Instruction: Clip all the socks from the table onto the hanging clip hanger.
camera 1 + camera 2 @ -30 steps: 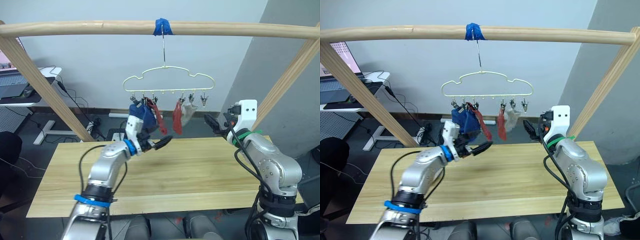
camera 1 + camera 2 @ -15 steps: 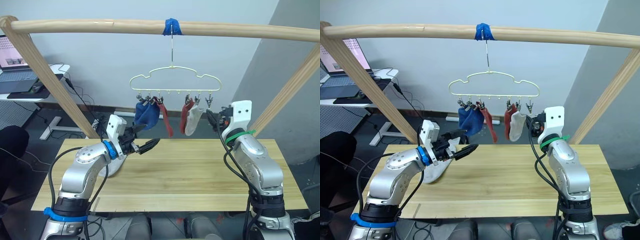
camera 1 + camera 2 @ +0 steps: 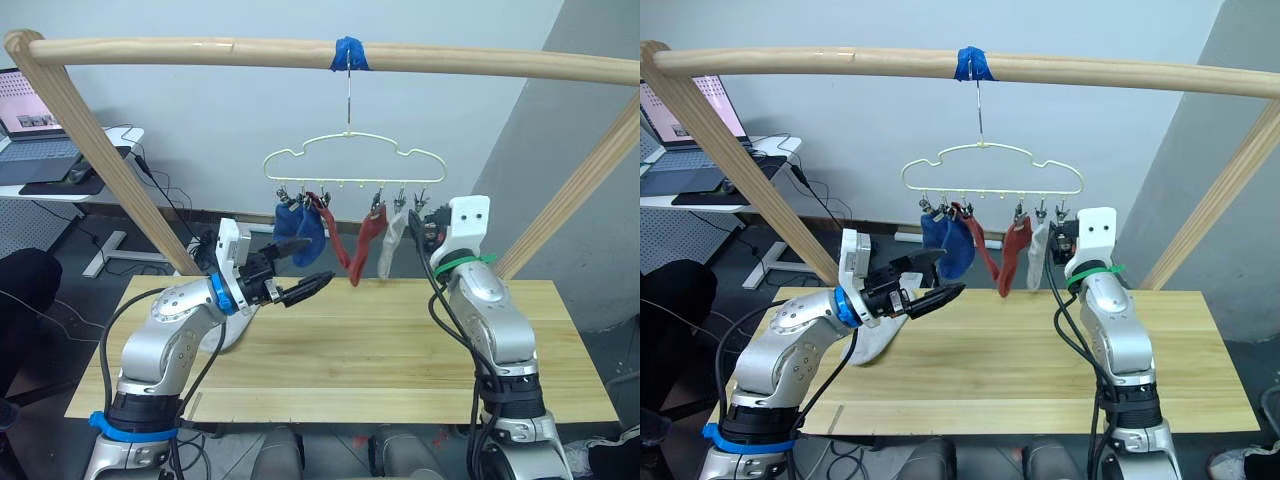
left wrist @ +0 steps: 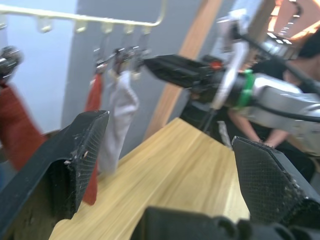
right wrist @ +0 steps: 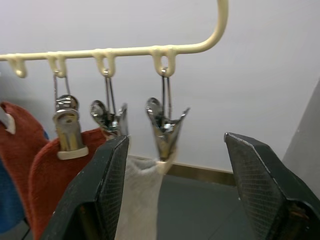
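Observation:
The cream clip hanger (image 3: 350, 160) hangs from the taped pole. Clipped to it are two blue socks (image 3: 298, 232), two rust red socks (image 3: 366, 248) and one light grey sock (image 3: 390, 245). A second grey sock (image 3: 876, 338) lies on the table (image 3: 400, 340), partly hidden under my left arm. My left gripper (image 3: 308, 268) is open and empty, just below and left of the blue socks. My right gripper (image 3: 420, 225) is open at the hanger's right end. In the right wrist view its fingers flank the end metal clip (image 5: 165, 131), which sits right beside the grey sock (image 5: 142, 200).
A round wooden pole (image 3: 200, 50) with blue tape (image 3: 352, 52) spans the top, and slanted poles stand at both sides. A desk with a laptop (image 3: 40, 150) and cables stands at the back left. The table's middle and right show bare planks.
My right gripper has moved in toward the hanger's right-end clip. My left gripper has drawn back from the blue socks, then risen slightly. The hanging socks have swung, and the camera has shifted.

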